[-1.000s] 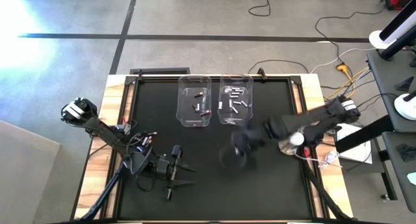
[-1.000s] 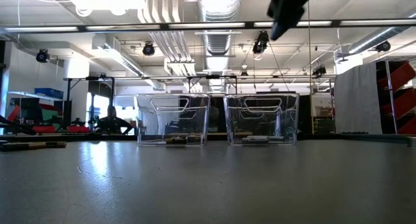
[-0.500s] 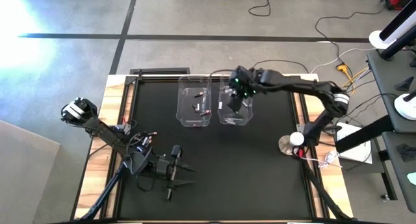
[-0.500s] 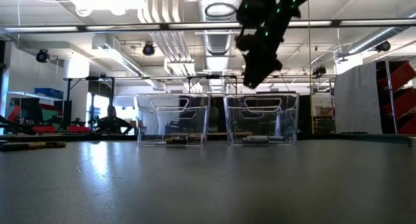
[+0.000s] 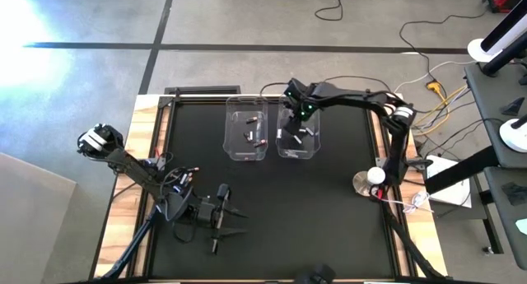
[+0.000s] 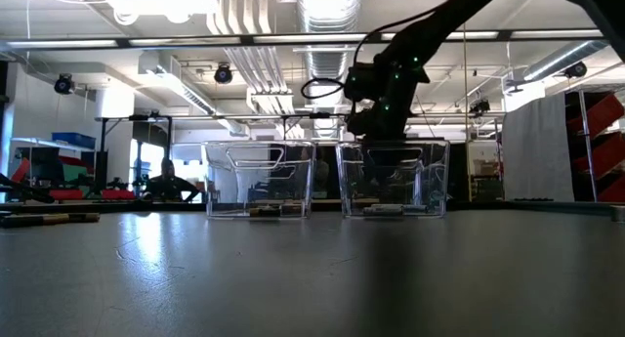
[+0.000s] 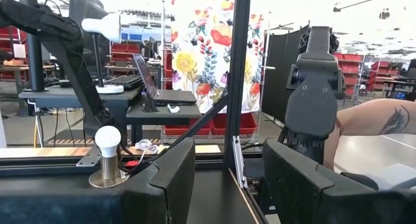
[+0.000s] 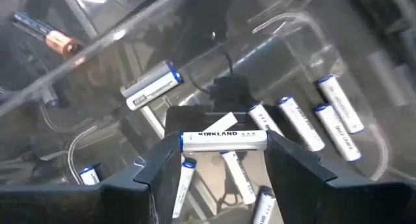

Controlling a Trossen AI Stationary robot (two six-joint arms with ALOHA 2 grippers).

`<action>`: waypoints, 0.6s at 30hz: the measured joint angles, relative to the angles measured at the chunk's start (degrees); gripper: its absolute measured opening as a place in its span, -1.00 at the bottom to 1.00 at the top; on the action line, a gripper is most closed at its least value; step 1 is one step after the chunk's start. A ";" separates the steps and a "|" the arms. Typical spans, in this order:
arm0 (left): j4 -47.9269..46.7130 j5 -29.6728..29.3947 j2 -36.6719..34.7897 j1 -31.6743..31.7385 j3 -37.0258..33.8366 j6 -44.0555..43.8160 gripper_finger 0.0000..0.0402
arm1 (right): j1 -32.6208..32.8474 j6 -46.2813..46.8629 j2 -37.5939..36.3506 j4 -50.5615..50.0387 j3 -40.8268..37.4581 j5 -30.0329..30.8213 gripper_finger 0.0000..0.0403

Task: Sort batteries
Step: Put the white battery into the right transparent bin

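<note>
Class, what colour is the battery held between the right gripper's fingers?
Silvery-white with a blue end band and dark lettering; the battery shows best in the right wrist view.

White battery point(image 8: 223, 139) with blue end band and dark lettering sits between dark fingers point(image 8: 161, 172); loose white, blue-tipped batteries point(image 8: 336, 112) lie in clear bin point(image 5: 299, 126); one dark, copper-ended battery point(image 8: 47, 33); black tabletop point(image 5: 272, 210) with pale wood edges.
</note>
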 joint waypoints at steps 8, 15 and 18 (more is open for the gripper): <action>-0.61 -0.02 0.00 0.00 0.00 -0.16 -0.21 | 0.13 -0.66 2.24 -0.01 -0.16 -0.05 -0.03; -0.58 -0.02 0.00 0.00 0.00 -0.48 -0.21 | 0.81 -0.02 5.51 -0.02 -0.26 -0.04 -0.02; -0.59 -0.02 0.00 0.00 0.00 -0.48 -0.21 | 1.22 -0.03 6.45 0.01 -0.28 0.11 0.02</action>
